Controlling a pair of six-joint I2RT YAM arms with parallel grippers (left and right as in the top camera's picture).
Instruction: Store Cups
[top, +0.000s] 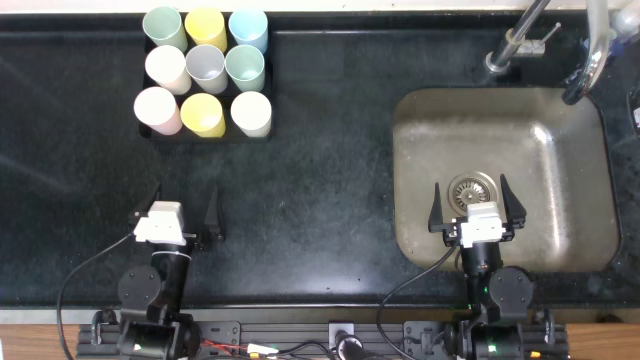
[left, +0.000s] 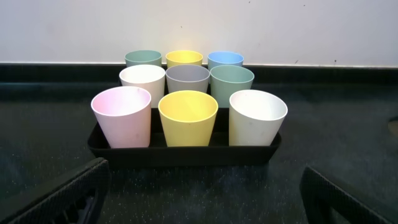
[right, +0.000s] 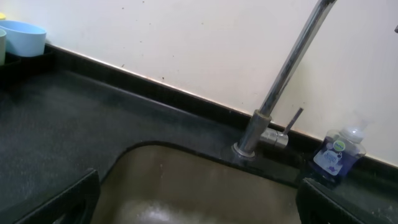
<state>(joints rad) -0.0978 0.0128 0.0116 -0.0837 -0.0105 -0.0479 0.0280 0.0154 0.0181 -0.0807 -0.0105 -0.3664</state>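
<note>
Looking down on a black speckled stone worktop (top: 320, 190) and finding a shallow black rectangular plastic tray (left: 186, 154) near its far left corner, close to the back edge, filled three by three with upright cups. Counting along the back row, from the left edge inward: a pale green plastic cup (left: 143, 58), a yellow plastic cup (left: 184, 58) and a light blue plastic cup (left: 225, 59). Following in the middle row with a cream-white plastic cup (left: 142, 78), a grey plastic cup (left: 188, 78) and a second green plastic cup (left: 231, 79). Closing the front row with a pink plastic cup (left: 122, 117), a second yellow plastic cup (left: 188, 119) and a white plastic cup (left: 256, 119), the last of these leaning a little outward. Placing the left gripper (top: 185, 200) over the near left part of the worktop, in front of the tray and well apart from it, facing the cups, jaws spread wide with nothing between them. Placing the right gripper (top: 471, 198) over the stainless steel sink basin (top: 560, 130) set into the worktop's right side, jaws likewise wide apart and holding nothing. Noting a tall chrome tap (right: 280, 81) at the sink's back edge and a clear soap bottle with blue liquid (right: 339, 152) just beside it against the wall.
</note>
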